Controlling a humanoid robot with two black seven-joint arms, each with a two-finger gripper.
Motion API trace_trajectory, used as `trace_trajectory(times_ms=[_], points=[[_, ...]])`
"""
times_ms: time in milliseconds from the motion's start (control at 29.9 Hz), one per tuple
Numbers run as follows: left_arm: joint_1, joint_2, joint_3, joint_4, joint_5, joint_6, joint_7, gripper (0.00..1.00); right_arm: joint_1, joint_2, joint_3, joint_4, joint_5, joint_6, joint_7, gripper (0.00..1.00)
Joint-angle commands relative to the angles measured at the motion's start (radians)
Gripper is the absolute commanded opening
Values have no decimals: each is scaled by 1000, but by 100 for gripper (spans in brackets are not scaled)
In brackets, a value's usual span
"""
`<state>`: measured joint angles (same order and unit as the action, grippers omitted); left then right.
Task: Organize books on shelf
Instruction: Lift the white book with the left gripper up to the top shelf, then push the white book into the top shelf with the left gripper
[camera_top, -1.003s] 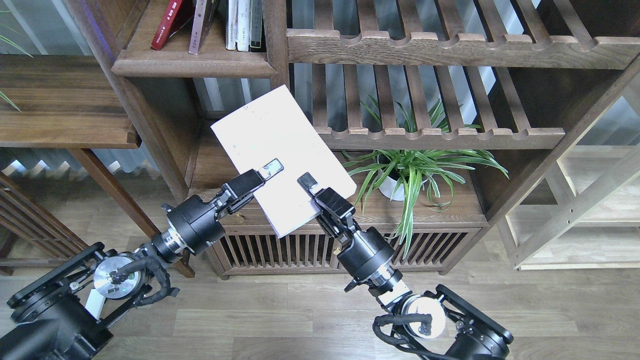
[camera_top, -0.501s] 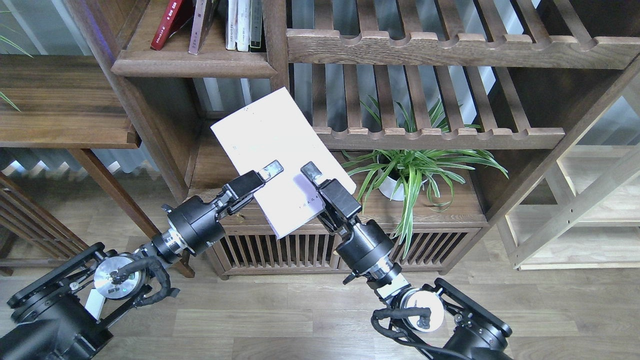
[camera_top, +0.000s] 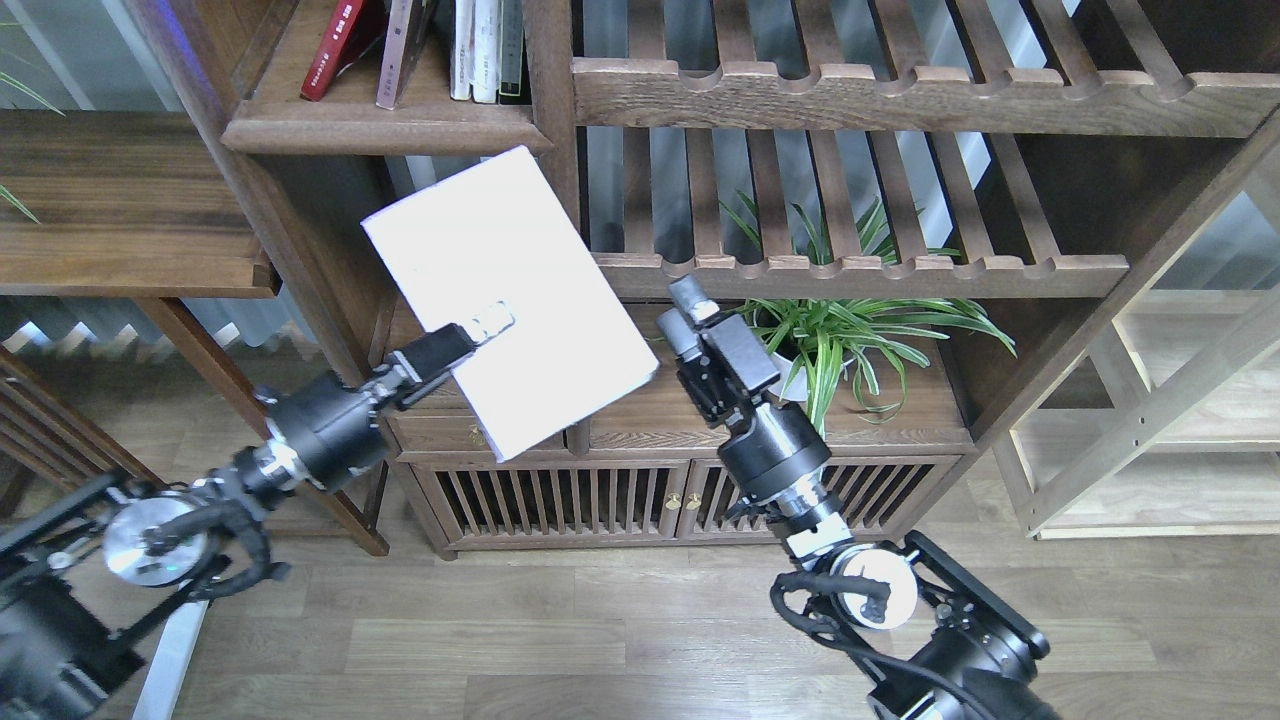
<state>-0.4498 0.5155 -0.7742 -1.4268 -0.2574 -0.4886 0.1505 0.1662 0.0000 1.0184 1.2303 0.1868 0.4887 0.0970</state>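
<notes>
**White book held below the shelf**

The left gripper (camera_top: 487, 322) clamps the white book (camera_top: 505, 290), tilted, its top corner at 12 o'clock just under the shelf (camera_top: 385, 130) lip. Red book (camera_top: 333, 45) leans on the shelf above. At 3 o'clock, clear of the book's edge, the right gripper (camera_top: 683, 310) is free; its opening cannot be told.

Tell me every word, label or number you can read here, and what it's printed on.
None can be read.
White book, held by the left gripper: cover looks blank.
Red book on the shelf: pale marks on the spine, too small to read.
Maroon book and the thin books beside it: spine print too blurred to read.
Right gripper, cabinet doors: no labels show.
</notes>
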Motion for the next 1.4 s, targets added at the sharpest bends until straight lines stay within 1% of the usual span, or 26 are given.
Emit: trace_trajectory(times_ms=[0,134,301,468,836,936,1137,1304,1371], points=[[-1,79,-26,-38,15,0,3,2,-1,0,28,-37,-3,0,-5,79],[0,142,-105,-93,78,0,3,2,4,0,26,-66,-7,0,-8,79],[0,181,-227,-147,151,0,6,0,6,-1,14,-100,-10,0,-10,79],[-1,173,-376,-166,276,0,4,0,6,-32,14,-104,-36,0,-10,79],[0,155,-606,-176,500,0,0,0,4,-54,-7,-104,-44,0,-14,79],[0,123,-668,-176,566,0,0,0,0,-55,-9,-103,-44,0,-16,79],[0,-33,-827,-222,749,0,0,0,-5,-93,-9,-103,-44,0,-17,79],[-1,-126,-850,-251,882,0,0,0,-4,-121,-8,-103,-44,0,-17,79],[-1,-158,-852,-256,935,0,-6,0,-4,-123,-8,-103,-44,0,-17,79]])
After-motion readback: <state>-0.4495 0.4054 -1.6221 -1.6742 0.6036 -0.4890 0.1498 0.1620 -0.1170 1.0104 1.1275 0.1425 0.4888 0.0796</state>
